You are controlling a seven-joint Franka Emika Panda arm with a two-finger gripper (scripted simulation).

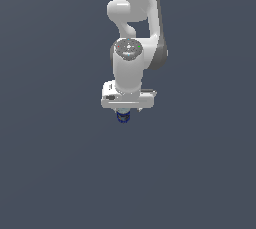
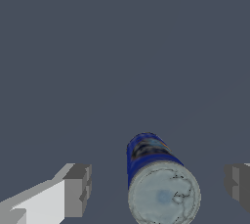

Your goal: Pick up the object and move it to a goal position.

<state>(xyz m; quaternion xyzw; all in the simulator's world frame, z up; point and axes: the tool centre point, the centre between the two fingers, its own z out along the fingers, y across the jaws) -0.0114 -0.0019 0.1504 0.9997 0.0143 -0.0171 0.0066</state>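
The object is a small dark blue can (image 2: 151,157) with a pale grey-white end (image 2: 163,194) facing the wrist camera. It stands between my gripper's (image 2: 156,189) two grey fingertips, one finger (image 2: 77,191) on one side and the other fingertip (image 2: 238,186) on the opposite side. A clear gap shows on both sides, so the gripper is open and touches nothing. In the exterior view the can's pale top and blue side peek out under the white hand (image 1: 128,98); a small bit of a fingertip shows there, right of the can.
A plain dark grey floor (image 1: 60,173) fills both views. The white arm (image 1: 135,18) rises straight above the hand. No other objects or markers show.
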